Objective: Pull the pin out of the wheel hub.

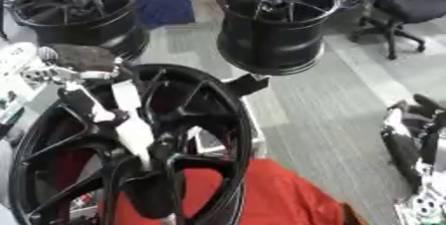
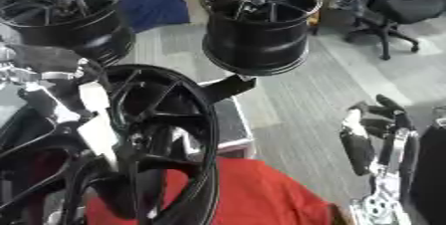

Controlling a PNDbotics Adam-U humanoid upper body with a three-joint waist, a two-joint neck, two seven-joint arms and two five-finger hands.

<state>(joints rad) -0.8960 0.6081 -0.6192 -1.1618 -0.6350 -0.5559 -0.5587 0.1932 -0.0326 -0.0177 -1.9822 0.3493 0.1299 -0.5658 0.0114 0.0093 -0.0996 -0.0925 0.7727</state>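
Grey workshop flooring [image 1: 348, 94] is seen behind a black wheel hub [image 1: 200, 119] lying flat at lower left. The left hand [image 1: 131, 134] is pressed against its centre; whether its fingers grasp the pin cannot be told. The right hand [image 2: 370, 139] is held idle at the right, fingers relaxed.

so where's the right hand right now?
The right hand is idle at the lower right of both eye views, away from the near wheel hub, where the left hand is at the centre.
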